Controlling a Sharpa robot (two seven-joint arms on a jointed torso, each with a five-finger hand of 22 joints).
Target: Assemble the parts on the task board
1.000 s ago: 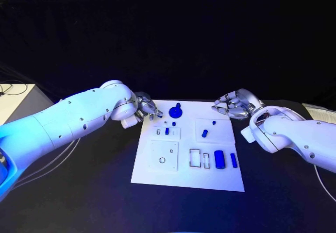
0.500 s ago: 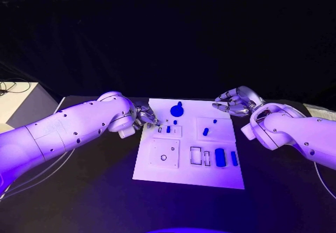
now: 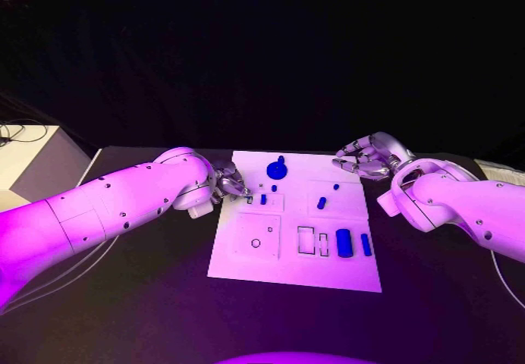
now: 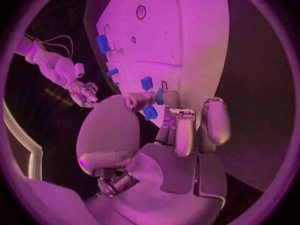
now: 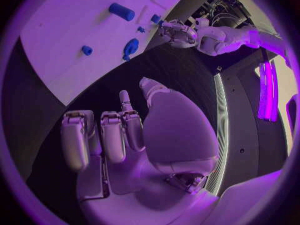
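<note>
The white task board (image 3: 243, 262) lies in the middle of the black table. On it are a blue disc with a knob (image 3: 278, 171), small blue pieces (image 3: 262, 199) (image 3: 322, 203) and a blue cylinder (image 3: 344, 243) beside two slots. My left hand (image 3: 227, 182) hovers at the board's left edge, its loosely bent fingers (image 4: 177, 130) just short of the small blue pieces (image 4: 147, 82), holding a small blue piece. My right hand (image 3: 370, 161) hangs off the board's far right corner. Its fingers (image 5: 112, 135) are loosely bent, the thumb stands apart, and nothing lies in it.
A square plate with a round hole (image 3: 255, 243) sits on the board's near left. Bare black table (image 3: 131, 303) surrounds the board. A pale box (image 3: 27, 163) stands off the table's far left. My left arm (image 3: 121, 208) slants across the table's left side.
The camera has shifted slightly. My left hand has edged along the board's left edge toward the small blue pieces. The right hand has hardly moved.
</note>
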